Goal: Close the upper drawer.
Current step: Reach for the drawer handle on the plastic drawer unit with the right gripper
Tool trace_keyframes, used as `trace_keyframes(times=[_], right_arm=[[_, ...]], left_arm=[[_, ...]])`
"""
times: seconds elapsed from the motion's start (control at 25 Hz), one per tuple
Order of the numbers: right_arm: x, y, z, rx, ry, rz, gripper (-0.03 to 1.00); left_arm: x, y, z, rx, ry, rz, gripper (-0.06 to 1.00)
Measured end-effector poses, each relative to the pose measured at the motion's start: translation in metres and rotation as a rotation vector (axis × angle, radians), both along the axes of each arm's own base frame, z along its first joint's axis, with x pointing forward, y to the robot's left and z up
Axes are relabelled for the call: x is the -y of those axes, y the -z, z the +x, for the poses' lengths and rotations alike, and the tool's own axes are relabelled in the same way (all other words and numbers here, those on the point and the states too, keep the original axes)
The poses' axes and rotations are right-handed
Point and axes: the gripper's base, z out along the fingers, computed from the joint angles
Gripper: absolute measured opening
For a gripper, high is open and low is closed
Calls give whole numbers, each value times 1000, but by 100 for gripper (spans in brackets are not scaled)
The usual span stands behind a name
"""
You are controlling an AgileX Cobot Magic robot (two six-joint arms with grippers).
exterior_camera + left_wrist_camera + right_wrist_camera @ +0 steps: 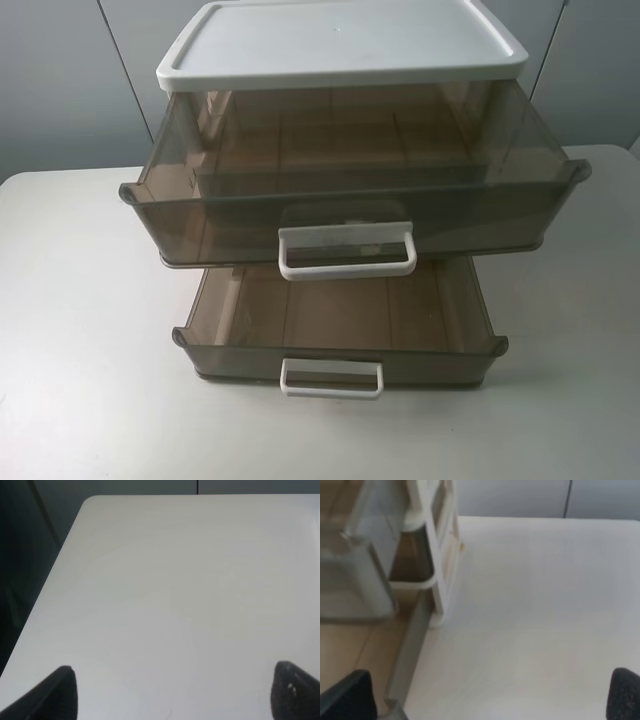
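Okay so starting at the left jaws: they're spread wide apart with nothing between them, just the two dark fingertips poking in over bare white tabletop, and no drawer shows in that wrist view. The right jaws are apart too and holding nothing, but they're closer to the action: its wrist view catches the unit's white frame and some blurry brown drawer plastic just beside it. Neither arm shows up in the high view. There the upper drawer is pulled a long way out from under the white top, and its big white loop handle faces the camera. A shallower lower drawer is open too, with its front and small handle sitting farther from the camera. I'd say the task hasn't really started and we're at the approach step, with nothing touching the drawer yet. The right arm looks better placed to go. The next move needs the jaws brought to the drawer's front near the handle, clearing the lower drawer, then a straight push back. Pushing off-centre could skew it, and a light plastic unit might just slide on the tabletop
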Motion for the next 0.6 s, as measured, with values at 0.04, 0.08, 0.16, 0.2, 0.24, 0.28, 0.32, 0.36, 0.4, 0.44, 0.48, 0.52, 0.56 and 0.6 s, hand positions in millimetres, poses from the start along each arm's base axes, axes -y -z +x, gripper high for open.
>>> trace_keyframes(times=[0.04, 0.08, 0.16, 0.2, 0.24, 0.28, 0.32, 0.36, 0.4, 0.44, 0.48, 0.52, 0.56, 0.6], right_arm=[[-2, -7, 6, -10, -22, -3, 70], [-4, -13, 12, -22, -46, -6, 70], [-9, -26, 26, -33, -102, -15, 70], [-12, -32, 35, -39, -134, -16, 70], [-15, -38, 44, -40, -159, -15, 70], [-18, -45, 51, -29, -192, -14, 70], [-21, -50, 61, -32, -228, -16, 70], [-24, -55, 70, -40, -269, -24, 70], [-28, -60, 79, -48, -311, -34, 70], [-32, -66, 86, -43, -355, -48, 70], [-36, -69, 94, -50, -404, -68, 70], [-42, -74, 101, -51, -455, -83, 70], [-47, -79, 106, -42, -506, -110, 70], [-54, -82, 111, -39, -571, -139, 70]], left_arm=[[0, 0, 0, 0, 0, 0, 74], [0, 0, 0, 0, 0, 0, 74], [0, 0, 0, 0, 0, 0, 74], [0, 0, 0, 0, 0, 0, 74], [0, 0, 0, 0, 0, 0, 74], [0, 0, 0, 0, 0, 0, 74], [0, 0, 0, 0, 0, 0, 74], [0, 0, 0, 0, 0, 0, 74], [0, 0, 0, 0, 0, 0, 74], [0, 0, 0, 0, 0, 0, 74], [0, 0, 0, 0, 0, 0, 74], [0, 0, 0, 0, 0, 0, 74], [0, 0, 0, 0, 0, 0, 74], [0, 0, 0, 0, 0, 0, 74]])
